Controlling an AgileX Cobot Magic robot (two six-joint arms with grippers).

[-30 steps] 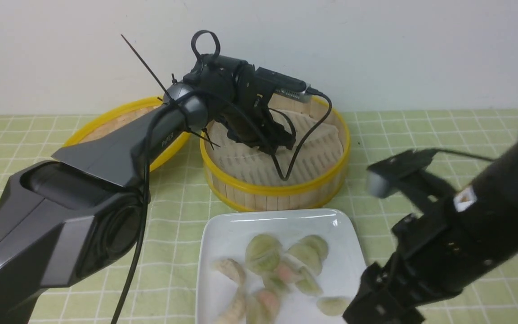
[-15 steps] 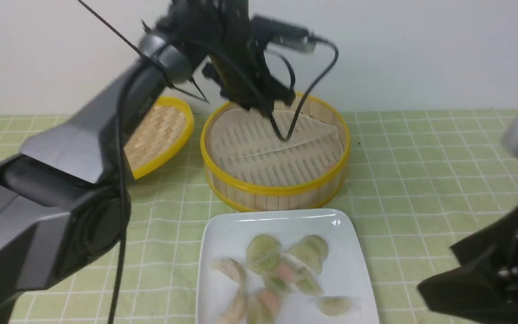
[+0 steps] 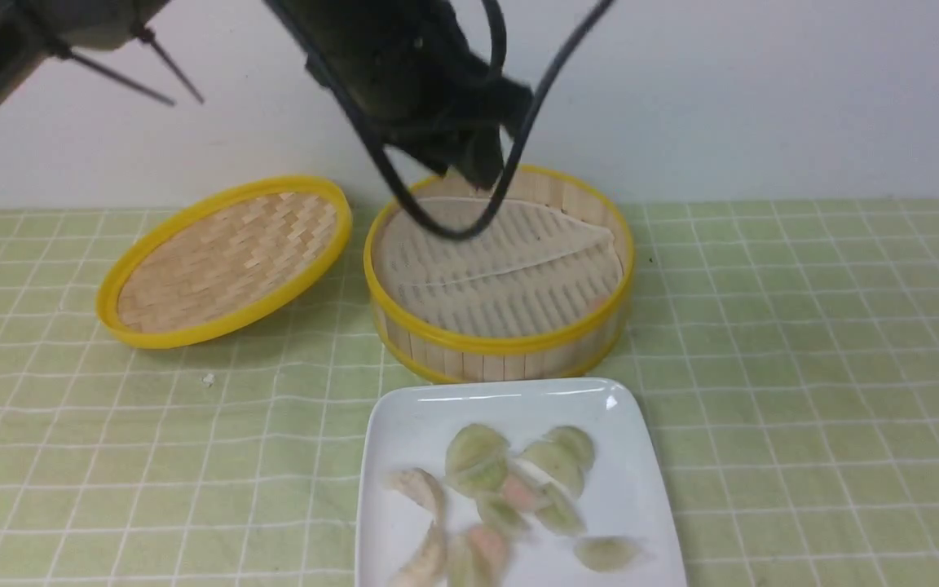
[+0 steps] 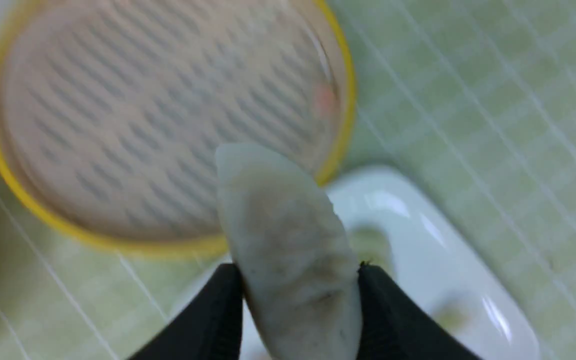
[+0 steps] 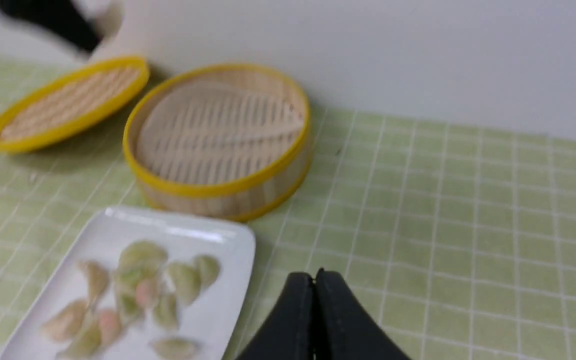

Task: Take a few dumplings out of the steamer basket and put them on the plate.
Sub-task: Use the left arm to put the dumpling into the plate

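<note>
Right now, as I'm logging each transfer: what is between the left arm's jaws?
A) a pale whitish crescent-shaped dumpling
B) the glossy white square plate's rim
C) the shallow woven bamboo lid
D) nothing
A: the left wrist view shows the left jaws pressed against both sides of a pale whitish crescent-shaped dumpling.

On the desk (image 3: 804, 367), the lid (image 3: 225, 261) sits left of the steamer basket (image 3: 498, 277), with the plate (image 3: 404, 424) right in front of it. The dumplings (image 3: 510, 489) are bunched on the plate, and another dumpling (image 4: 288, 240) is up in the left gripper (image 4: 300, 272).
</note>
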